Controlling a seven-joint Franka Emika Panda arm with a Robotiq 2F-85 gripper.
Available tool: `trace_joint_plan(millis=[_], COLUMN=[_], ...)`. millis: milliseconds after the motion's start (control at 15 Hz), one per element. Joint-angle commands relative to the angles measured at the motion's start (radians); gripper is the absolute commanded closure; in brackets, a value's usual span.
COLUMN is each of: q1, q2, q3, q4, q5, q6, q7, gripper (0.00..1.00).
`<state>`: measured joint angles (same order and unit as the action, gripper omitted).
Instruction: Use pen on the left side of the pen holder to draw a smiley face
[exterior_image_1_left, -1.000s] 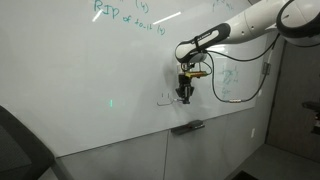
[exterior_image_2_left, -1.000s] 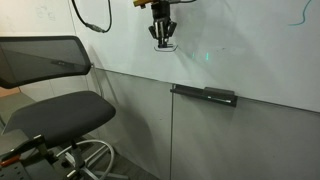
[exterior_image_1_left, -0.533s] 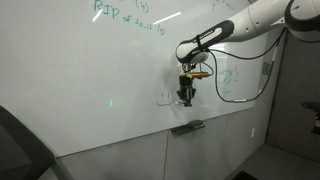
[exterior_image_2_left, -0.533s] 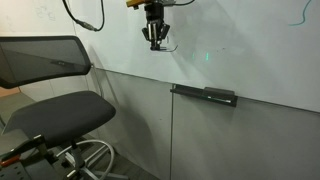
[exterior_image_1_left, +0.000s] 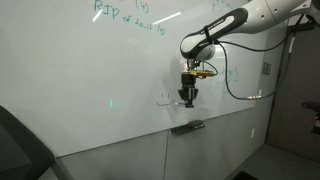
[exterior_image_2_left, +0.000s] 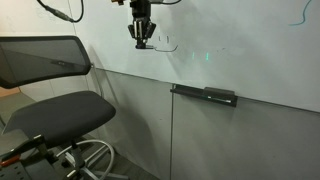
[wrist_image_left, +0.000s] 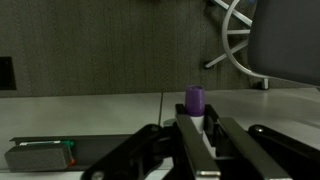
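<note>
The white arm (exterior_image_1_left: 228, 22) reaches in from the upper corner of an exterior view, bends at the elbow and drops its wrist straight down in front of the whiteboard (exterior_image_1_left: 80, 85). The gripper (exterior_image_1_left: 187, 97) therefore hangs with its fingers pointing at the floor, close against the board's face. In the wrist view the jaws stand narrow, clamped on the pen (wrist_image_left: 194, 98), whose purple end sticks out past the fingertips. Whether that end touches the board cannot be told. The smiley face (exterior_image_1_left: 165, 101) shows only as a few faint thin strokes just beside the gripper at about its height, and it has both eyes and a mouth. The pen holder (exterior_image_1_left: 187, 127) sits on the lower edge of the board, below the gripper and well apart from it. In the wrist view it lies off to the lower left. Green handwriting (exterior_image_1_left: 125, 12) runs across the top of the board, far above the gripper. The board's surface around the gripper has marks on both sides, and its bottom edge meets a grey wall panel (exterior_image_2_left: 130, 130). An office chair (exterior_image_2_left: 55, 110) stands on the floor out from the wall, lower than the gripper and off to one side of it. A dark cable (exterior_image_1_left: 247, 82) loops down from the arm on the side away from the drawing.
</note>
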<state>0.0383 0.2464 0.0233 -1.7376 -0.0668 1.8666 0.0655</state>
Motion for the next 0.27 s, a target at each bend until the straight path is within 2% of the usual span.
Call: trace_joint_plan(millis=[0,200], q1=[0.01,0.018], q2=[-0.103,-0.134], q3=[0.01,0.017], q4=[-0.12,-0.16], q5=[0.012,0.005], q6=[0.063,0.09], q7=[0.01,0.008], gripper=[0.94,0.95])
